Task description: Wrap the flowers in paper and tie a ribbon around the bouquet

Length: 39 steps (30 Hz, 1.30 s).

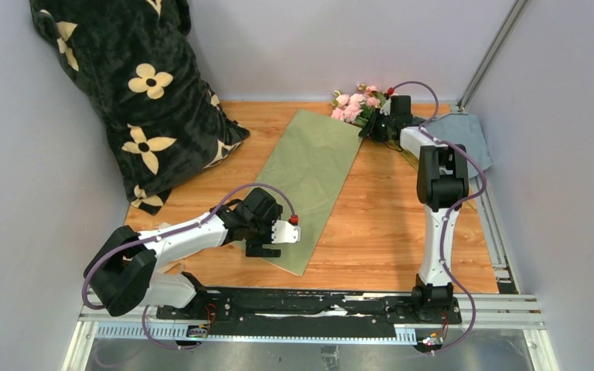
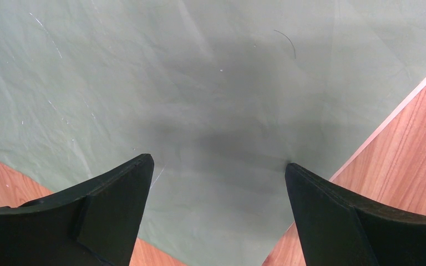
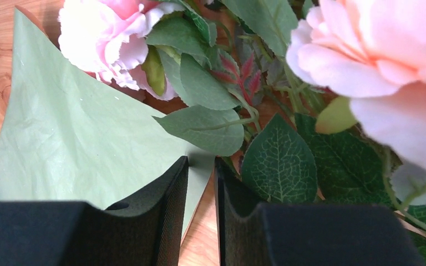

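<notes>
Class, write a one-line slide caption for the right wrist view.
Right gripper, jaws narrowly parted, at the edge of the sage-green paper, beside leafy pale-pink flowers.

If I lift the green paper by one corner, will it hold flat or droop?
Probably droops: the paper looks thin and lies flat with fine creases. Likely light, so a push may buckle or slide it on the smooth wooden table. Those creases suggest it keeps folds.
</notes>
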Each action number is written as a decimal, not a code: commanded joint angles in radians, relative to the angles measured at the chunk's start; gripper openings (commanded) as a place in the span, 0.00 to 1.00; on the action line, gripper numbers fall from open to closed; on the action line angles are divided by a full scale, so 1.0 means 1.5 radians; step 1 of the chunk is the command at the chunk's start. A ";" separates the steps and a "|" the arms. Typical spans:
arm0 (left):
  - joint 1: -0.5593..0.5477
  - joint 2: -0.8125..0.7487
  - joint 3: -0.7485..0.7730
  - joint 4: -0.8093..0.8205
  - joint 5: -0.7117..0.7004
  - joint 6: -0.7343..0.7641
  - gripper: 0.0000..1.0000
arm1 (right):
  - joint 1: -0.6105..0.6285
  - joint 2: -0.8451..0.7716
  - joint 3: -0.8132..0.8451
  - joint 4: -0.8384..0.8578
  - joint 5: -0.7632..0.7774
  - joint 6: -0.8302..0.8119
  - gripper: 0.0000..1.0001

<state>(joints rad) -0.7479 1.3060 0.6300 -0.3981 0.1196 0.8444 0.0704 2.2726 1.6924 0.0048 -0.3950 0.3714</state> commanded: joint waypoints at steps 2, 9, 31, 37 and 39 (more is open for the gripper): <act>-0.006 0.016 0.001 0.009 -0.010 0.000 1.00 | 0.010 -0.022 0.009 0.023 -0.017 -0.022 0.27; -0.006 0.018 -0.001 0.011 -0.012 0.002 1.00 | 0.020 -0.020 0.003 0.055 -0.061 -0.033 0.27; -0.006 0.012 -0.013 0.018 -0.011 0.003 1.00 | 0.071 -0.064 -0.080 0.102 -0.109 -0.075 0.43; -0.006 0.010 -0.013 0.019 -0.010 0.002 1.00 | 0.091 -0.104 -0.151 0.104 -0.115 -0.088 0.50; -0.006 0.010 -0.012 0.020 -0.009 0.001 1.00 | 0.096 -0.105 -0.156 0.101 -0.118 -0.088 0.50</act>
<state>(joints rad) -0.7479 1.3071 0.6304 -0.3973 0.1181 0.8413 0.1856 2.1654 1.4803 0.1566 -0.5507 0.2661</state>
